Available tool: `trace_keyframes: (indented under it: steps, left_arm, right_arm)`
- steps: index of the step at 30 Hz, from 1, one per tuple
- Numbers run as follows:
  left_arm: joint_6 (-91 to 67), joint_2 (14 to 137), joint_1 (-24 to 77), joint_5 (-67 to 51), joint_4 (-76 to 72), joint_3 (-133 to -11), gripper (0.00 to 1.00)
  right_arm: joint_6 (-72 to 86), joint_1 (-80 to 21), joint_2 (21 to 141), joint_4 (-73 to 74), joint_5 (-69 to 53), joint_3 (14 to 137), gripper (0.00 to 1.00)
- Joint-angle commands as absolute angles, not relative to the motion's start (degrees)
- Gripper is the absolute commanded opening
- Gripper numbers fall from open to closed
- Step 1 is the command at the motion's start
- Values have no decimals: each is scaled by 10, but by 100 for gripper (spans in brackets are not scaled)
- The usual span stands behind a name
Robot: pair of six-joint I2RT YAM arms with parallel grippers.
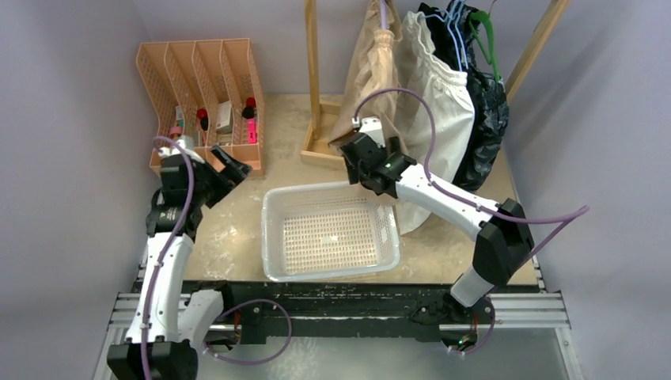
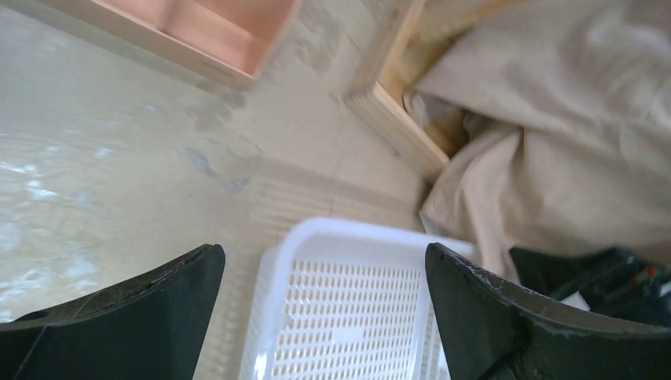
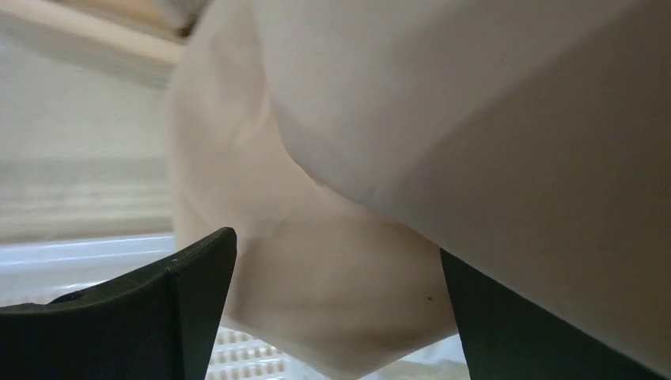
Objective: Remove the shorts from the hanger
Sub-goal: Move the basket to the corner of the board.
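Four pairs of shorts hang on a wooden rack [image 1: 313,79] at the back: tan shorts [image 1: 370,75], white shorts [image 1: 434,99], black shorts [image 1: 484,119] and a dark blue patterned pair [image 1: 453,14] mostly hidden behind. My right gripper [image 1: 354,147] is open at the lower edge of the tan shorts. In the right wrist view the tan fabric [image 3: 316,237] lies between its spread fingers [image 3: 336,245], just above the white basket's rim [image 3: 71,257]. My left gripper [image 1: 237,165] is open and empty at the left. Its wrist view [image 2: 324,253] looks over the basket [image 2: 348,309] at the tan shorts [image 2: 546,142].
A white perforated basket [image 1: 273,237] sits at table centre. An orange slotted organizer [image 1: 202,79] holding small items stands at the back left. The rack's wooden base [image 1: 320,146] lies behind the basket. Blue hangers [image 1: 459,36] and a green one [image 1: 485,39] hold the shorts.
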State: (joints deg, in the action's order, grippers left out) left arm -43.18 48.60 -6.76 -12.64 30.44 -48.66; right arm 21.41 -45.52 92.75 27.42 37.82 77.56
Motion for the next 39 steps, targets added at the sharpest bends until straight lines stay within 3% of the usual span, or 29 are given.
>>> trace_keyframes:
  steps: [1,6,11,14,19,25,33,39]
  left_arm:
    - [-410,521,20,-115,267,-480,97]
    - [-412,562,121,-95,240,-486,96]
    - [-382,607,169,-140,258,-506,96]
    - [-381,613,195,-95,289,-504,96]
    - [-394,592,200,-17,312,-501,96]
    - [-419,565,200,36,311,-506,96]
    - [-421,548,200,67,331,-528,96]
    - [-425,513,200,160,385,-547,96]
  right_arm:
    - [282,-444,889,372,519,770,100]
    - [253,-403,838,351,514,707,100]
    - [234,-383,821,377,420,730,100]
    - [204,-388,768,342,256,731,100]
    - [219,-388,640,238,49,631,99]
    - [298,-388,606,247,22,536,99]
    - [384,-399,652,202,5,455,98]
    - [405,-530,750,165,31,526,97]
